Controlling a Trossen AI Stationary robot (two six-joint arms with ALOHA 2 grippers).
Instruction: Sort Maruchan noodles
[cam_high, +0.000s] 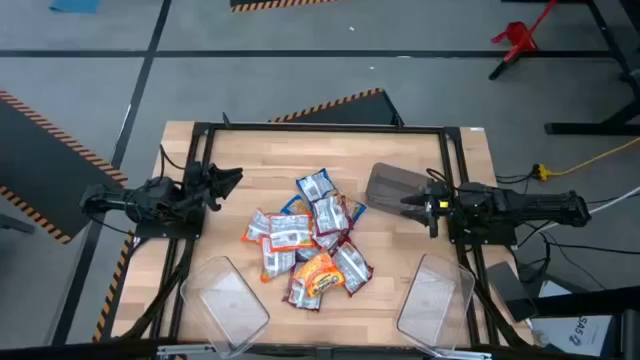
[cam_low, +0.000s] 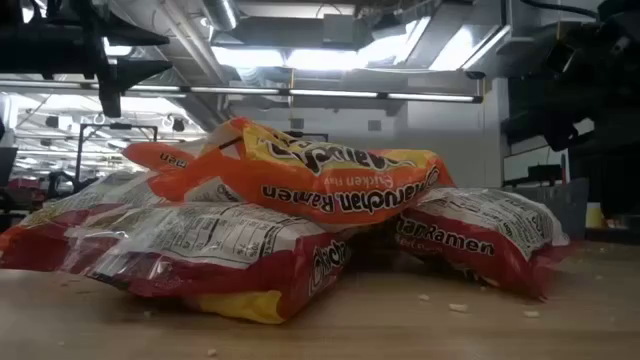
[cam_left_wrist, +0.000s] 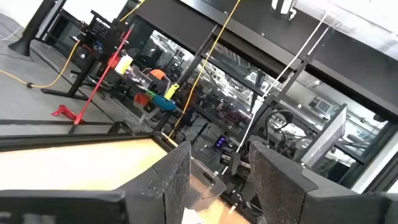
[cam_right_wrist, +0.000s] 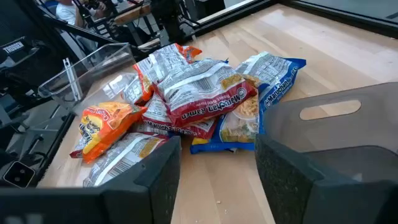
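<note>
The Maruchan noodles (cam_high: 310, 240) lie in a loose pile at the middle of the wooden table, packets overlapping one another. An orange packet (cam_low: 320, 170) rests on top of red-edged ones at the pile's near side. The right wrist view shows the pile (cam_right_wrist: 186, 99) just beyond my fingers. My left gripper (cam_high: 232, 180) hovers open at the pile's left, pointing toward it, with nothing between its fingers (cam_left_wrist: 180, 180). My right gripper (cam_high: 405, 200) stands open at the pile's right, pointing toward it, also with nothing in it (cam_right_wrist: 217, 180).
A grey translucent bin (cam_high: 385, 183) lies beside my right gripper, on its far side, and shows close to one finger (cam_right_wrist: 336, 124). Two clear bins stand at the near edge, left (cam_high: 225, 300) and right (cam_high: 435, 295). A black frame (cam_high: 320, 127) borders the table.
</note>
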